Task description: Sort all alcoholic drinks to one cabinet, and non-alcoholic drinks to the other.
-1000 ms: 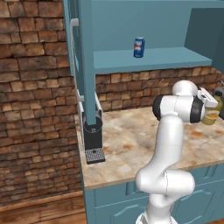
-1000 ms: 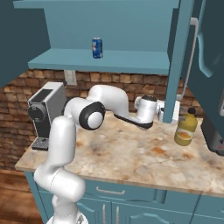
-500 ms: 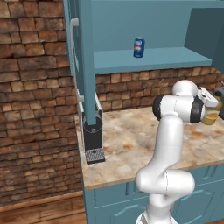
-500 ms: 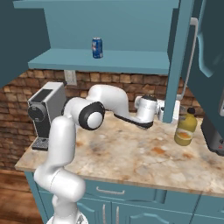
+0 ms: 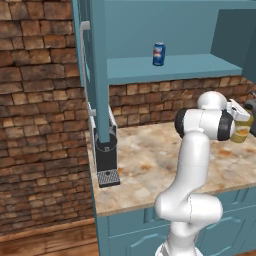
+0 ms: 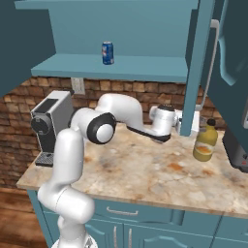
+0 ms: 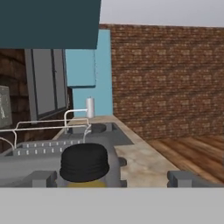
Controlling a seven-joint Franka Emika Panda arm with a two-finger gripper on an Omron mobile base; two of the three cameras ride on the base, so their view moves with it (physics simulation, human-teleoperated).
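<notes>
While the arm reaches toward the right end of the counter, the scene reads left to right like this:

Coffee machine: a dark machine (image 6: 48,123) stands at the far left of the stone counter (image 6: 145,177), against the brick wall, well apart from the drinks and no part of the sorting.

Soda can: the blue soda can (image 6: 107,52) stands upright on the open cabinet shelf (image 6: 116,68), left of centre. Judged from where it stands, this non-alcoholic drink is already sorted, so this cabinet is likely the home for the juice too.

Arm: bent forward over the counter with the hand level and pointing right, a posture suited to a side grasp on something standing upright.

Gripper: the gripper (image 7: 109,178) has its jaws spread wide, nothing between the two dark tips, which sit either side of the black cap in the hand view. It pinches nothing yet.

Juice bottle: the yellow-orange juice bottle (image 6: 205,141) stands upright on the counter at the right, just beside the hand, under the open cabinet door (image 6: 196,68). Its cap (image 7: 84,162) is low and left of centre in the hand view, so the approach does not look lined up yet.

Step in hand: probably closing in on the juice bottle before gripping.

Risk: the open door hangs close above the bottle, so lifting may need care.

Green bottle: I cannot place it.
</notes>
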